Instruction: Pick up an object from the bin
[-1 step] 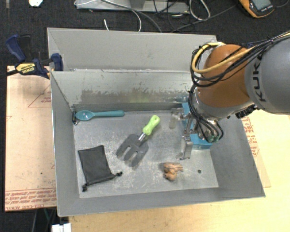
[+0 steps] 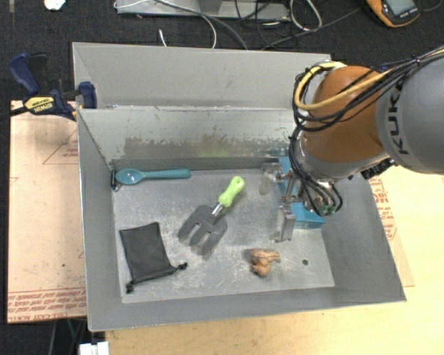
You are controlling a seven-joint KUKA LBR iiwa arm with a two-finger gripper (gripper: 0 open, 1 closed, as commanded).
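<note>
Lying apart, spoon, fork, pouch, lump, one each

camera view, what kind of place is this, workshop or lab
Probably a robotics lab set up for grasping trials: a KUKA arm reaches into a grey metal bin of unrelated items, such as a teal spoon and a green-handled garden fork, and cables trail over the floor behind.

the arm is covering most of a blue thing at the right side of the bin. a small tan lump is looking too tiny to name.
</note>
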